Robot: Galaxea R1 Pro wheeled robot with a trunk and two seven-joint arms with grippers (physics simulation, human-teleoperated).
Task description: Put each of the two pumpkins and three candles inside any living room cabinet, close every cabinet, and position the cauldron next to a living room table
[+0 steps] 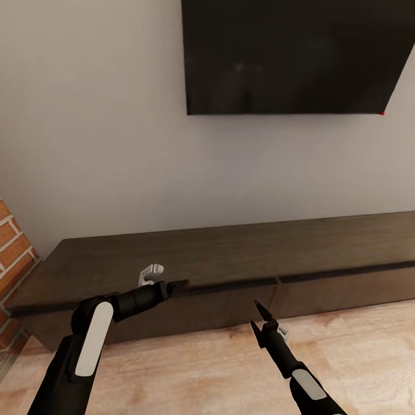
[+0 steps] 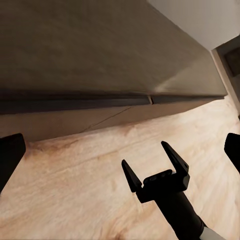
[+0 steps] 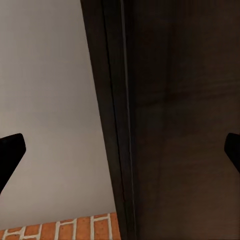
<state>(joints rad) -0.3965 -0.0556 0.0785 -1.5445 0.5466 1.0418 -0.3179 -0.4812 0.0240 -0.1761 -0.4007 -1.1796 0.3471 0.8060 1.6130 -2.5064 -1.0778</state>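
Observation:
The cabinet [image 1: 230, 253] is a long, low dark-brown unit along the wall, and its flat drawer fronts look shut. My left gripper [image 1: 176, 286] is at the front edge of the cabinet's top, left of the seam between two drawer fronts. In the left wrist view its fingertips [image 2: 10, 155] stand wide apart, so it is open and empty. My right gripper [image 1: 256, 316] hovers above the floor just in front of a drawer front, open and empty, with its fingers pointing up. It also shows in the left wrist view as the right gripper [image 2: 145, 155]. The pumpkins, candles, cauldron and table are out of view.
A large black TV [image 1: 294, 55] hangs on the grey wall above the cabinet. A brick wall [image 1: 11, 253] closes the left side next to the cabinet's end. Light wooden floor [image 1: 202, 369] runs along the front of the cabinet.

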